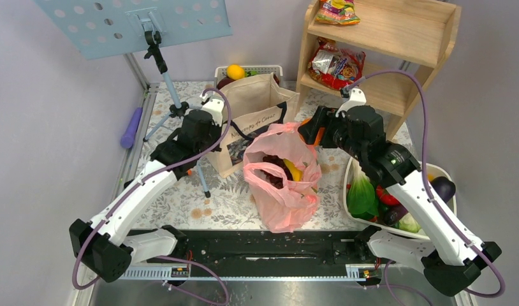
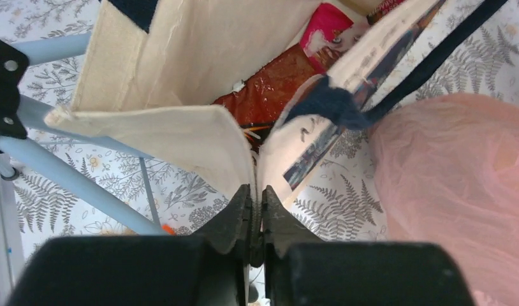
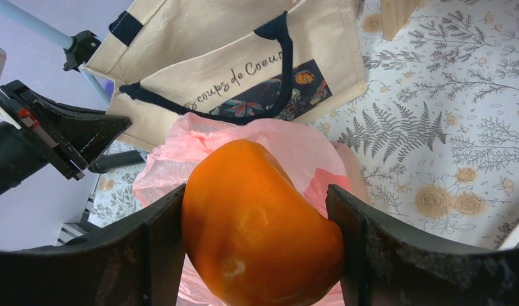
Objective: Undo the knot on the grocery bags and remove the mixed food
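An open pink grocery bag (image 1: 282,182) stands mid-table; dark grapes (image 1: 274,167) and a yellow banana (image 1: 294,170) show in its mouth. No tied knot shows on it. My right gripper (image 1: 308,132) hovers above the bag's far rim, shut on an orange fruit (image 3: 263,229) that fills the space between its fingers (image 3: 152,245), with the bag (image 3: 295,143) beneath. My left gripper (image 2: 255,205) is shut on the near edge of the beige canvas tote (image 2: 180,137), left of the bag (image 2: 448,185). Red (image 2: 270,89) and magenta (image 2: 330,29) packets lie inside the tote.
A white bowl (image 1: 440,171) at the right holds a green leaf (image 1: 362,197), red and purple produce. A wooden shelf (image 1: 397,32) with snack packets (image 1: 336,64) stands back right. A stand's tripod (image 1: 174,105) is left of the tote (image 1: 257,115). A basket (image 1: 270,69) sits behind it.
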Controlling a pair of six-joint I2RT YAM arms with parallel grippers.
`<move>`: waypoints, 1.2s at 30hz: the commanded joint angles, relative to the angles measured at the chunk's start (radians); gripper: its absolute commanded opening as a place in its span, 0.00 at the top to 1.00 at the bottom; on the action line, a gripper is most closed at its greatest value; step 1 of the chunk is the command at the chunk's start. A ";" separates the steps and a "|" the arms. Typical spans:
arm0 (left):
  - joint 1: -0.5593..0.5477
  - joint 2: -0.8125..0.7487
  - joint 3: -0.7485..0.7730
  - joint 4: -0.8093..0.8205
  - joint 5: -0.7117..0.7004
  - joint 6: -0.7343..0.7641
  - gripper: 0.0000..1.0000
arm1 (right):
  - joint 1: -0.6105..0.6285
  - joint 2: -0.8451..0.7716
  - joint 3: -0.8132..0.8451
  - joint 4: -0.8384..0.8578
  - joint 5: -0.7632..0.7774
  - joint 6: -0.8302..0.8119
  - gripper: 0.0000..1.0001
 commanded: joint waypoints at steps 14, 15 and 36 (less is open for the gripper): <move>-0.110 -0.222 -0.025 0.101 0.378 -0.251 1.00 | 0.008 0.000 0.065 0.047 -0.005 -0.019 0.81; -0.113 -0.238 -0.029 0.095 0.392 -0.259 1.00 | 0.009 0.019 0.076 0.060 -0.016 -0.022 0.81; -0.092 -0.163 0.220 -0.170 0.044 -0.085 0.04 | 0.085 0.325 0.307 0.140 -0.001 -0.071 0.81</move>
